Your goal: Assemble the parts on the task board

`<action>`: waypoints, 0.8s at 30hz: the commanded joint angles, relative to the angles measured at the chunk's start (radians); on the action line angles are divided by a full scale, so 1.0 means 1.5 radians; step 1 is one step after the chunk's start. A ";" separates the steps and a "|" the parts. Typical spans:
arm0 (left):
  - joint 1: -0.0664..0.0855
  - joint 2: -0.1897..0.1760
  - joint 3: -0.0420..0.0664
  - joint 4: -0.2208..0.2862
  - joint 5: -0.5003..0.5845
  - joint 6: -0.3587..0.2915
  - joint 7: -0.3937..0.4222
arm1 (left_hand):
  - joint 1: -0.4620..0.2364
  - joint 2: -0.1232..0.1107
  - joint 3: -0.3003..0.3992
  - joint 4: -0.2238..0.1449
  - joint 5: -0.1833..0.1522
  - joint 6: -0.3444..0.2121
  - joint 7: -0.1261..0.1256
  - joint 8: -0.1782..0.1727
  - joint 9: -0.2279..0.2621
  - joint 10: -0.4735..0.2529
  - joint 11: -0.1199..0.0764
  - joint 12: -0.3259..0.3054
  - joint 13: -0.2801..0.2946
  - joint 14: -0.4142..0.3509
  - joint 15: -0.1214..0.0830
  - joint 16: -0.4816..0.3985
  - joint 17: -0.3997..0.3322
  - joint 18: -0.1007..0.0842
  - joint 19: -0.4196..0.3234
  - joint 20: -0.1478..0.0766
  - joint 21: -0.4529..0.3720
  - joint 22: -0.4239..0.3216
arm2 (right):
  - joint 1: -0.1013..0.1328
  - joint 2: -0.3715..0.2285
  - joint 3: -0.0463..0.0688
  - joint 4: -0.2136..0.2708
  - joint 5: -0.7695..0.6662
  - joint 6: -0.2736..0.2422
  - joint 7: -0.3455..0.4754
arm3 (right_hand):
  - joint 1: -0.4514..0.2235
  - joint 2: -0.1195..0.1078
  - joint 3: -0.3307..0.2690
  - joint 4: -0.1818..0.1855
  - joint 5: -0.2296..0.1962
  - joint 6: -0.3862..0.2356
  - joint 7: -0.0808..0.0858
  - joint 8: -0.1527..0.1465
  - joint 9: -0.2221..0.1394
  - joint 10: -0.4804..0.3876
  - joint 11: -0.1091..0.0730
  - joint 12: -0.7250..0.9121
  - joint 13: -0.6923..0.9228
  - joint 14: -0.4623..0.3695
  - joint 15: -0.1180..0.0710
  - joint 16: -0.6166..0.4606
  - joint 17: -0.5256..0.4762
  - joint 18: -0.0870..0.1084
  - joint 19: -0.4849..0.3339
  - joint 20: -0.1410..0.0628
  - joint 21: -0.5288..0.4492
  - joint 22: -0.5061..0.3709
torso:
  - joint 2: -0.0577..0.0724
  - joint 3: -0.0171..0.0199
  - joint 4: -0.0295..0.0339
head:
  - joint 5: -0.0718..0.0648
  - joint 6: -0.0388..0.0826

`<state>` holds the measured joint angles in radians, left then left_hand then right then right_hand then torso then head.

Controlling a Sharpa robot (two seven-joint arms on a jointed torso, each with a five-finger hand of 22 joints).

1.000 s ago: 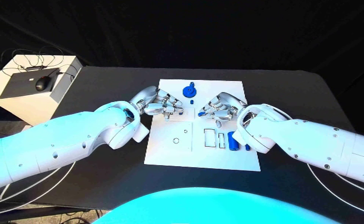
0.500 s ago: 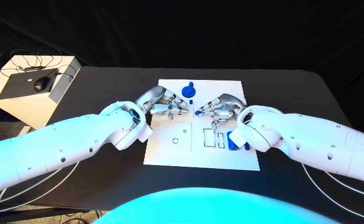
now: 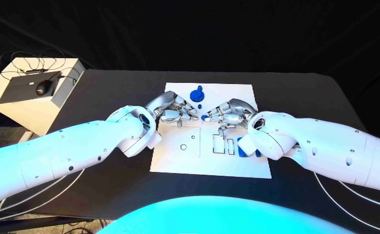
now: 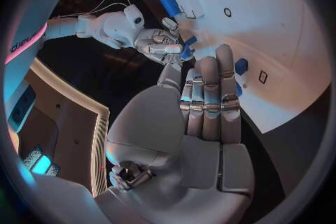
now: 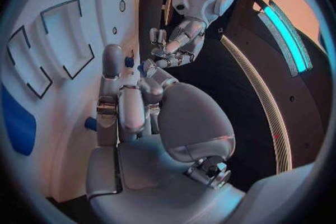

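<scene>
Silver hands meet over the flat white task board (image 3: pixel 184 160) on the matte black table (image 3: pixel 301 94). Right hand (image 3: pixel 225 113) pinches a small blue part (image 3: pixel 211 117) at its fingertips. Left hand (image 3: pixel 173 109) hovers just beside it, fingers straight together, holding nothing I can see. Beyond both, a rounded blue piece (image 3: pixel 197 92) lies on the board.

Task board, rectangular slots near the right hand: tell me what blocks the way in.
Nothing visible does. The rectangular slots on the task board lie open beside the blue part, just below the right hand.
</scene>
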<state>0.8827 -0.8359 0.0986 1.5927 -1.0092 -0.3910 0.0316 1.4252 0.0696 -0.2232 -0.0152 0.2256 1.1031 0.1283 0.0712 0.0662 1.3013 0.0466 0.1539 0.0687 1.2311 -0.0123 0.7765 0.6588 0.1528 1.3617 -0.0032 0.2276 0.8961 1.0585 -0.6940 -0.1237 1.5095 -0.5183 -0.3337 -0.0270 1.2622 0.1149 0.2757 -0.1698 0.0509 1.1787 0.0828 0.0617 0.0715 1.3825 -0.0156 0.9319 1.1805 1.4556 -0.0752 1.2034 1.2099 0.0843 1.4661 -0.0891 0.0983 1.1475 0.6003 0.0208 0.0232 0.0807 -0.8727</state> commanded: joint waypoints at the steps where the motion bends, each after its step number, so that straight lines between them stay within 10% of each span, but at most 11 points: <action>1: 0.000 0.003 0.000 0.002 -0.010 0.010 -0.009 | -0.001 0.004 0.000 -0.002 -0.002 0.006 -0.001 -0.004 -0.001 0.006 0.000 -0.005 0.000 0.003 0.000 -0.004 0.001 -0.001 0.001 -0.002 0.004 -0.001 | 0.000 0.000 0.001 0.003 0.015 0.014 0.014 | 0.003 0.009 -0.003 0.000 0.002 -0.001 0.005 0.003 0.001 -0.005 -0.001 -0.001 -0.001 -0.005 0.001 -0.001 -0.001 0.007 0.011 0.002 -0.004 0.001 | 0.000 -0.0001 0.0007 | -0.001 0.000; 24: 0.000 0.005 0.000 0.003 0.025 0.060 -0.002 | -0.002 0.029 -0.004 0.006 -0.005 0.024 -0.008 -0.005 -0.001 0.027 -0.004 -0.028 0.001 0.000 -0.002 -0.008 0.005 -0.007 -0.003 -0.005 0.005 -0.008 | 0.000 0.001 0.001 0.010 0.006 0.015 0.024 | 0.004 0.015 -0.006 -0.005 0.001 -0.005 0.006 0.003 0.001 -0.006 0.000 0.003 0.000 -0.006 0.002 0.001 0.000 0.008 0.011 0.003 -0.003 0.003 | 0.000 0.0002 0.0002 | -0.001 0.000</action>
<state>0.8828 -0.8306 0.0986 1.5957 -0.9798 -0.3366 0.0239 1.4207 0.1049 -0.2330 -0.0053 0.2215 1.1352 0.1142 0.0690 0.0664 1.3333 0.0394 0.1173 0.0697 1.2310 -0.0122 0.7694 0.6656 0.1525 1.3612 -0.0035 0.2302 0.8857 1.0581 -0.6923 -0.1230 1.5227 -0.5070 -0.3221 -0.0088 1.2689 0.1265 0.2690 -0.1765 0.0485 1.1684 0.0883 0.0605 0.0704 1.3809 -0.0136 0.9319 1.1806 1.4521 -0.0715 1.2034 1.2100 0.0769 1.4658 -0.0888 0.0983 1.1506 0.6003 0.0208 0.0236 0.0805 -0.8727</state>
